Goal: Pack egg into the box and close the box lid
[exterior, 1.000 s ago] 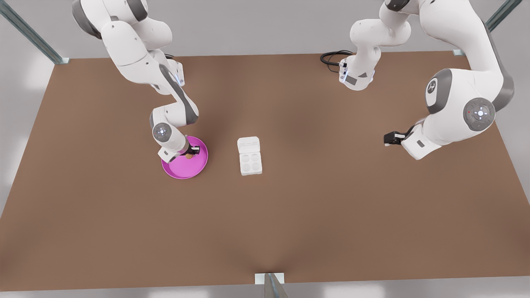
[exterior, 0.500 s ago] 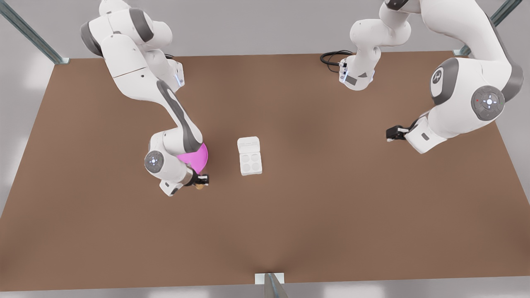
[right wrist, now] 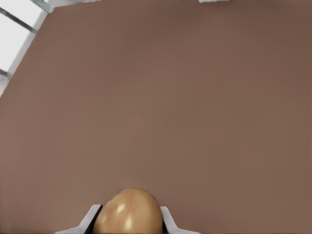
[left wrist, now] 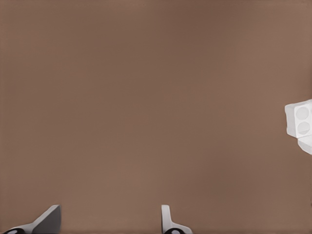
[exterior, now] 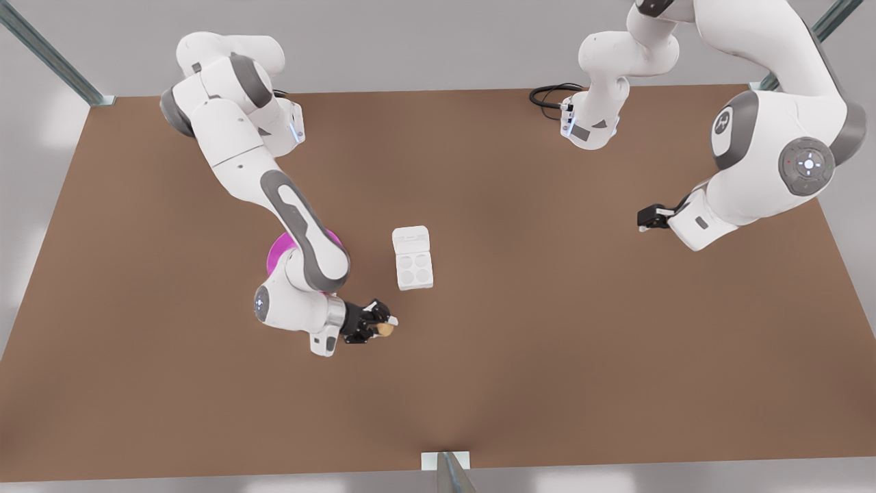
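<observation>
In the front view my right gripper [exterior: 383, 327] hovers over the table, shut on the tan-brown egg [exterior: 386, 329], nearer the camera than the box and slightly to the front view's left of it. The right wrist view shows the egg [right wrist: 127, 212] wedged between the two fingers [right wrist: 165, 218]. The white box [exterior: 413, 268] lies open, its four cups empty, with the box lid [exterior: 410, 240] flat behind them. My left gripper [exterior: 645, 219] waits open far off at the front view's right, and its wrist view catches a corner of the box [left wrist: 301, 119].
The pink plate [exterior: 276, 255] sits partly hidden under the right arm's forearm. A black cable [exterior: 547, 94] coils at the far table edge. Bare brown table [exterior: 547, 342] surrounds the box.
My right gripper has lifted the egg off the pink plate and carried it toward the camera and to the front view's right. The left arm shifted only slightly.
</observation>
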Controlling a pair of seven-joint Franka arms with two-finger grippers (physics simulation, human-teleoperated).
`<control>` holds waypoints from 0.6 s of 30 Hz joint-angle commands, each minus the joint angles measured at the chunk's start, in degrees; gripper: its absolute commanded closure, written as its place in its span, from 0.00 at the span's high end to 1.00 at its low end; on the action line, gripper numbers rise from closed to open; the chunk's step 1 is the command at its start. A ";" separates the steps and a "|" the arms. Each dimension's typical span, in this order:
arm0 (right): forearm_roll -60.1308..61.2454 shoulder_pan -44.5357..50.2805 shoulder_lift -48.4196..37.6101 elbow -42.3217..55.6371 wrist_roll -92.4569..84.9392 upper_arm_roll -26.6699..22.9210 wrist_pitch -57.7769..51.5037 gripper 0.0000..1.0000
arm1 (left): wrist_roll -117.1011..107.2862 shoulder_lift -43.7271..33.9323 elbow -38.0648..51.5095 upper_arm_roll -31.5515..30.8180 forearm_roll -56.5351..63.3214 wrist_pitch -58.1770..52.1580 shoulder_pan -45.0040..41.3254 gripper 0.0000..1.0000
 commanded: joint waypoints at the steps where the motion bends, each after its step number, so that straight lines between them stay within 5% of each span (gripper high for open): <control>1: 5.00 -0.10 1.14 1.34 -77.55 0.84 1.38 0.41 | 0.06 0.01 0.02 -0.02 -0.07 -0.25 0.19 1.00; 5: 5.61 -0.28 1.14 0.38 -88.35 2.59 1.38 0.41 | 0.06 1.06 -0.24 -0.02 -0.42 -0.25 -0.24 1.00; 9: 20.81 0.60 1.14 -1.38 -110.77 3.30 1.38 0.41 | -0.03 1.59 -0.24 -0.37 -0.42 -0.25 -0.33 1.00; 18: 29.08 -2.30 -2.55 -11.49 -121.67 9.98 1.12 0.41 | 0.06 -1.66 -6.83 -1.69 -0.78 4.68 0.90 1.00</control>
